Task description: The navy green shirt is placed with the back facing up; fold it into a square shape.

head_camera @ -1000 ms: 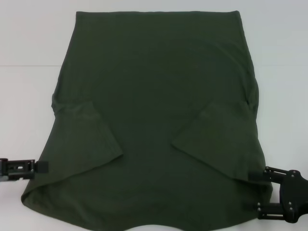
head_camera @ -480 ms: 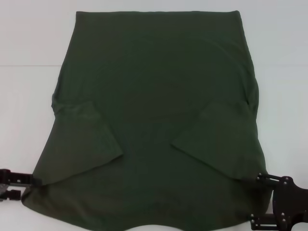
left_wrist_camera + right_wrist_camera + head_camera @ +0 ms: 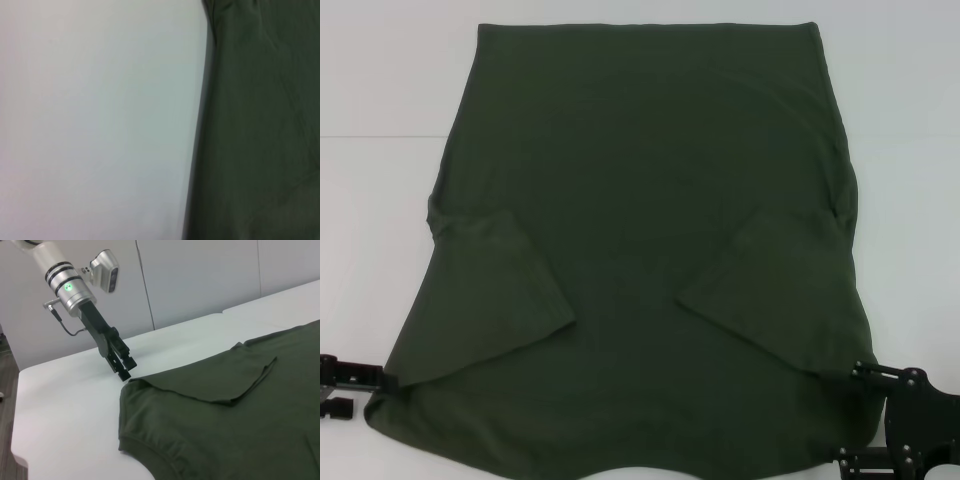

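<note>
The navy green shirt [image 3: 640,250] lies flat on the white table [image 3: 380,80], plain side up. Its straight hem is at the far edge and its shoulders are at the near edge, so the long axis runs from me away to the far side. Both sleeves are already turned inward onto the body; the 2 flaps lie on the near half.

I see my left gripper [image 3: 360,385] low at the near left corner of the shirt, with its tip touching or just beside the shoulder edge. In the right wrist view this same gripper [image 3: 124,371] stands tilted down on the table, right at the corner of the cloth [image 3: 220,430]. Its fingers look close together, but I cannot tell if any fabric is between them. My right gripper [image 3: 865,415] is at the near right corner, and its jaws stand apart, both still above the cloth.

I judge that the next move is to take both near corners and carry them toward the far hem. The 2 arms are about equally near, 1 per corner.
</note>
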Tool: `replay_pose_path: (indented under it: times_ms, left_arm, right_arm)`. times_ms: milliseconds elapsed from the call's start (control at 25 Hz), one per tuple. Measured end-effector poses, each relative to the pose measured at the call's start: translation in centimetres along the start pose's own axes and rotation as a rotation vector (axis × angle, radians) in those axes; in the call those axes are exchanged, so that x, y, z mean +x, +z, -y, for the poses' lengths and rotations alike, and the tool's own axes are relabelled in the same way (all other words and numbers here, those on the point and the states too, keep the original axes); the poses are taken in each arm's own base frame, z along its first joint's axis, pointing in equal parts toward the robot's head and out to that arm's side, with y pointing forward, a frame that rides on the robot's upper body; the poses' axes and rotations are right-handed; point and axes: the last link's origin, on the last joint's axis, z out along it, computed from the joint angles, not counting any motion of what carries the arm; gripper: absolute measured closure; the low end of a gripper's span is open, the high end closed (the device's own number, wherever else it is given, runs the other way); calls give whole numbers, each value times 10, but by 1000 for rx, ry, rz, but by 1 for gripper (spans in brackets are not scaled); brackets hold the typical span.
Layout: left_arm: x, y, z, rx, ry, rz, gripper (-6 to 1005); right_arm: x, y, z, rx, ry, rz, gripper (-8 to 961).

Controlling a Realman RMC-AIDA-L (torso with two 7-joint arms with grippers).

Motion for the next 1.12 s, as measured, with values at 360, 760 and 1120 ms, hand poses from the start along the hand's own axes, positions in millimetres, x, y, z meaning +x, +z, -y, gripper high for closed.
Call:
replay_pose_path:
  times_ms: [360, 760, 1120]
  left_arm:
    - [-1, 9, 0, -8, -12, 15, 172]
    - [-1, 11, -1, -10, -6, 14, 178]
    - [-3, 20, -9, -43, -4, 35, 183]
  right_arm:
    - [-2, 1, 1, -4, -6, 1, 82]
    - [-3, 2, 1, -6, -8, 3, 87]
    - [-3, 2, 1, -4, -6, 4, 87]
